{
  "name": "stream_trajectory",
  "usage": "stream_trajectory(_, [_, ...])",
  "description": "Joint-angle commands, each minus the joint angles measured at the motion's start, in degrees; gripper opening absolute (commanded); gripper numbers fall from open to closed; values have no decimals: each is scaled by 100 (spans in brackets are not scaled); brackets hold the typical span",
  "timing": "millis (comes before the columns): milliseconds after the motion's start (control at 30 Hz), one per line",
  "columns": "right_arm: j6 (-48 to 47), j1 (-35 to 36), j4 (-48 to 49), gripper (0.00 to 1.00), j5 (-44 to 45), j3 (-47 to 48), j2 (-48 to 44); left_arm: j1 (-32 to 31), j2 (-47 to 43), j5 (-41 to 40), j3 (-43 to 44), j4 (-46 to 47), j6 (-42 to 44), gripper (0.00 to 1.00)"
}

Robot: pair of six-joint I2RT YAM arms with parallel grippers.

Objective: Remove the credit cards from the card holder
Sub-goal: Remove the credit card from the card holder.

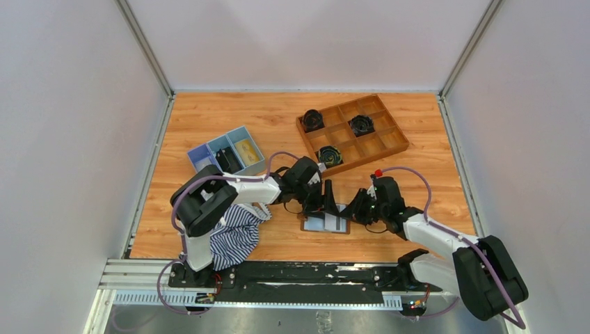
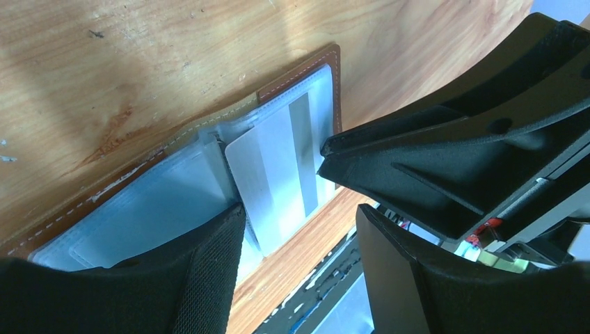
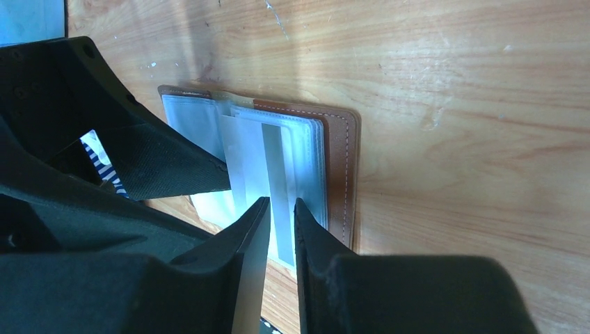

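Near the middle of the counter's [image 1: 209, 118] near edge, the card holder [image 1: 324, 223] is laid open and flat, its long axis running along that edge. On its left page, one of the left arm's fingers [image 2: 202, 271] is pressed down. Its partner is held well apart from it, so this pair is spread wide and nothing is gripped. Just right of the fold, a white card [image 2: 268, 174] with a grey stripe is seen part way out of its sleeve, its long axis pointed at the near edge. Over the holder's right edge the right arm's fingers [image 3: 252, 236] are set, almost together, with a thin slit showing between them. Whether the card is pinched cannot be told. The right arm is judged the nearer to the card, and the pull is judged to run to the left, across the fold.
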Motion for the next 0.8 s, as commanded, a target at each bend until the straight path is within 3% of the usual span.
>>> stream_trajectory(0, [-70, -157, -171, 24, 91, -192, 12, 29, 187, 66, -147, 297, -108, 64])
stream_trajectory(100, [-81, -160, -171, 24, 78, -219, 39, 21, 191, 121, -174, 487, -186, 55])
stream_trajectory(433, [-113, -199, -162, 24, 105, -280, 108, 53, 89, 16, -229, 549, -276, 1])
stream_trajectory(767, [-188, -344, -162, 24, 95, -394, 309, 492, -378, 81, -835, 549, -107, 0])
